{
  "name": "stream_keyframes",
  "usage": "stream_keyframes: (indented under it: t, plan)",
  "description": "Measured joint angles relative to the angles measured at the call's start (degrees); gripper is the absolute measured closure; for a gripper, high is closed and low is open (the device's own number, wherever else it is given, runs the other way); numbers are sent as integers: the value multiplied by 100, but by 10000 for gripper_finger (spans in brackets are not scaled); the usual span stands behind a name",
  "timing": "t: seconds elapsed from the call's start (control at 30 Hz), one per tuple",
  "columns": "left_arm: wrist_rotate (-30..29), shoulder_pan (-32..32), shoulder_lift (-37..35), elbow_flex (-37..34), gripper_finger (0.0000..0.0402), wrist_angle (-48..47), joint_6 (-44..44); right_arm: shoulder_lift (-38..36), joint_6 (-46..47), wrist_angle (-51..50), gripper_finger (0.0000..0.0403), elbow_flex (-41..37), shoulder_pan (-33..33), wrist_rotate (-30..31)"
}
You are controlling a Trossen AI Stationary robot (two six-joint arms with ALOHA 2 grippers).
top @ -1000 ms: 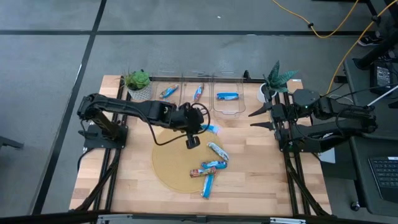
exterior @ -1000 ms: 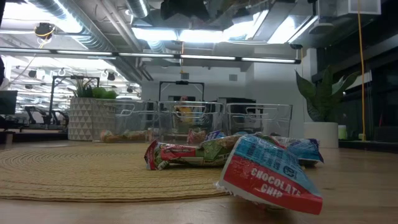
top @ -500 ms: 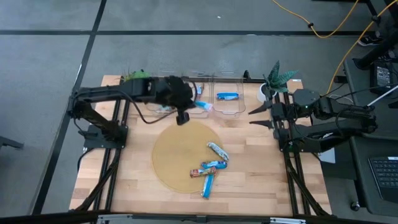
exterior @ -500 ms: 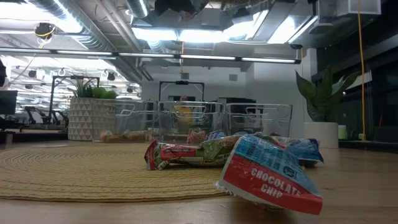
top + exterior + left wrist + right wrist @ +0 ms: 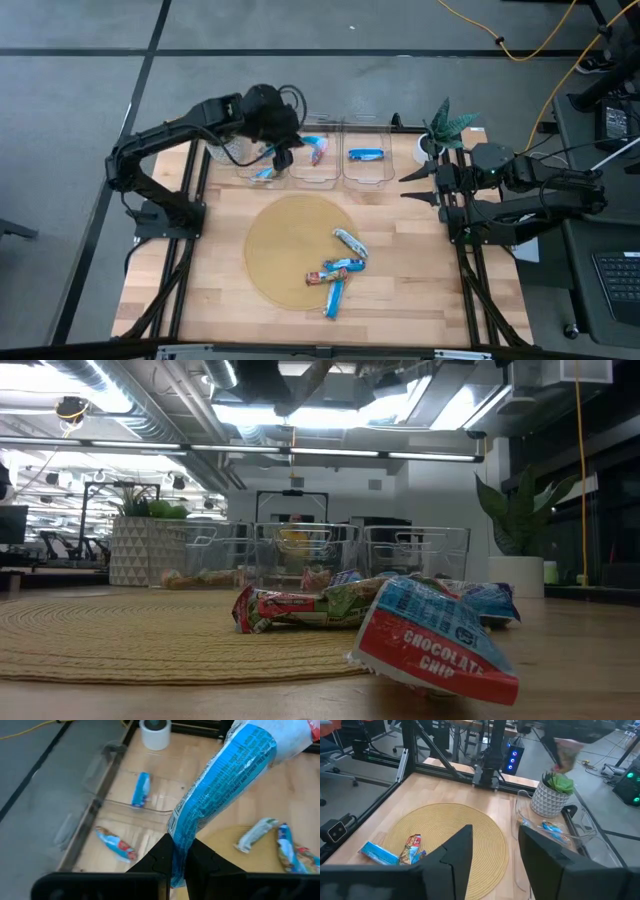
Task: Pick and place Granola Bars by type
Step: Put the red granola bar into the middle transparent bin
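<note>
**A:** Looking at your left gripper (image 5: 179, 854), you're mid-delivery: its fingers are pinched on a blue bar (image 5: 220, 790), hanging over the bins (image 5: 312, 160) at the upper middle of the overhead frame. One bin bar (image 5: 140, 789) looks plain blue, another (image 5: 116, 845) has red on it.

**B:** So the next step is the drop?

**A:** I'd guess so. You'll want to line up over the bin with the matching wrapper, then release. Four more bars (image 5: 338, 272) wait on and at the edge of the round mat (image 5: 275, 250), lower centre. Your right gripper (image 5: 408, 189) idles at the right with fingers spread.
</note>
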Motion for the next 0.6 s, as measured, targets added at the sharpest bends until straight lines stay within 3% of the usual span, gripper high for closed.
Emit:
stream_keyframes:
  t: [0.4, 0.6]
  plan:
    - [346, 802, 174, 17, 379, -236, 526, 0, 91, -1, 241, 0, -1, 9]
    - [322, 988, 799, 607, 379, -855, 906, 2, 91, -1, 241, 0, 1, 85]
